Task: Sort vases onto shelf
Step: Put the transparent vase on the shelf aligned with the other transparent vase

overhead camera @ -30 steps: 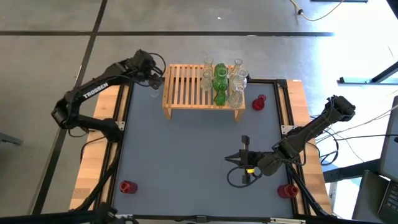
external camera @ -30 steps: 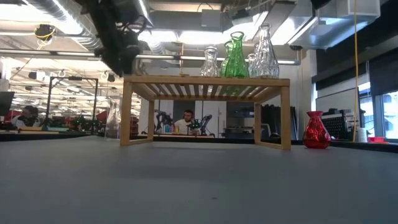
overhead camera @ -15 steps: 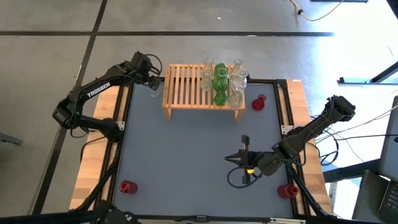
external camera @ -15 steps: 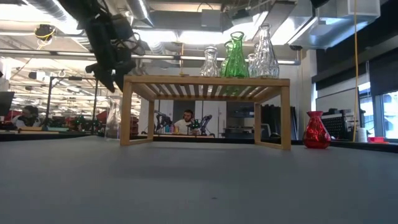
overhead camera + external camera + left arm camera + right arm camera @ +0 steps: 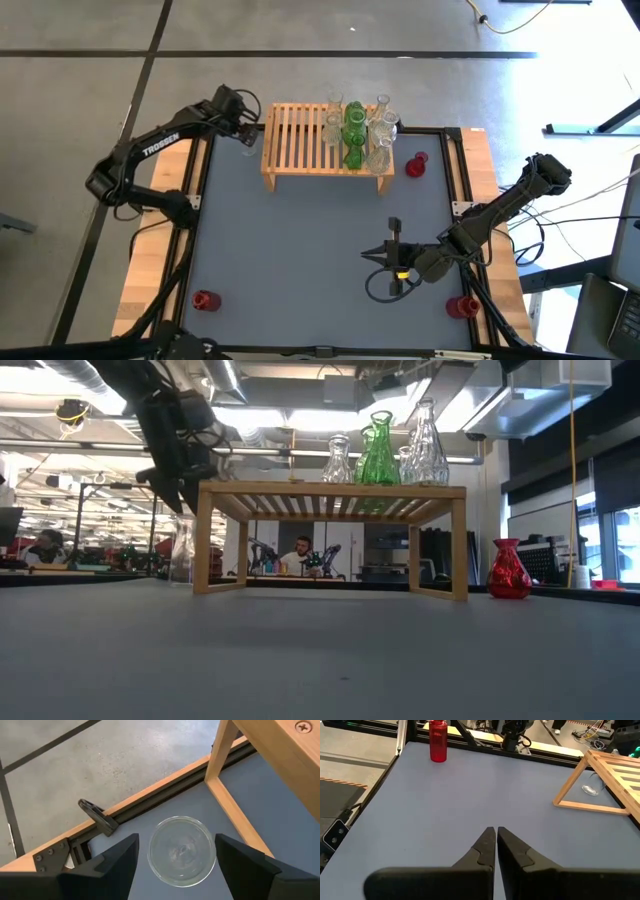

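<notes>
a: left gripper [image 5: 175, 865] hangs over a clear glass vase [image 5: 182, 851] at the far left corner of the table [image 5: 300, 240], just beside the shelf [image 5: 300, 140] leg on that side. fingers spread wide either side of the rim, nothing held yet.

b: right side?

a: right gripper [image 5: 496, 847] pinched shut, empty, high over the mat toward the near right edge. waiting.

b: how does the vase look to handle?

a: thin clear glass, probably light, certainly fragile and slick. rigid, so no give under the pads. i'd guess a hard squeeze risks a crack, a soft one a slip.

b: where to take it?

a: from the left wrist view only the round mouth shows, seen from straight above. body shape below is hard to read. best bet: close across the neck or just under the rim, centred, so it doesn't swing.

b: room on the shelf?

a: clear bottles [image 5: 380, 135] and a green vase [image 5: 353, 130] crowd the right end of the slats; left end bare. slats mean gaps, so set the base flat across two.

b: others left?

a: red vase [image 5: 415, 165] by the shelf's right leg, red bottle [image 5: 204, 300] near left corner, another red piece [image 5: 462, 305] near right corner.
</notes>
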### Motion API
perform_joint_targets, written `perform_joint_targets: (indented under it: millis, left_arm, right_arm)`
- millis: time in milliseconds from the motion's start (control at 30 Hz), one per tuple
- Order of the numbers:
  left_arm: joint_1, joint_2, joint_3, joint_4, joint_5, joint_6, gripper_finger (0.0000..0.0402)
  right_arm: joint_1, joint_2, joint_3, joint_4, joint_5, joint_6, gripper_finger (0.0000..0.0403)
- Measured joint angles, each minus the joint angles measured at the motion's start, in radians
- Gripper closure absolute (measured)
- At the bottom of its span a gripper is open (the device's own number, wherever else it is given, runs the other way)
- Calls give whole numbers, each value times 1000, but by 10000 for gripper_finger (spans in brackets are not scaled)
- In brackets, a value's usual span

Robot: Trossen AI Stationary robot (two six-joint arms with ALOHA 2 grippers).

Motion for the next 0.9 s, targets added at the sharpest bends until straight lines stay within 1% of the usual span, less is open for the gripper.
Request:
perform_joint_targets:
  millis: [167,267,733,900]
  left_arm:
    - [2,32,0,0,5,5,146]
    - [2,43,0,0,28,3,147]
    - [1,49,0,1,19,1,147]
    - [1,49,0,3,18,1,159]
  right_arm:
    - [0,0,0,0,0,0,391]
    - [0,0,0,0,0,0,391]
    - [0,0,0,0,0,-1,391]
    - [0,0,0,0,0,-1,391]
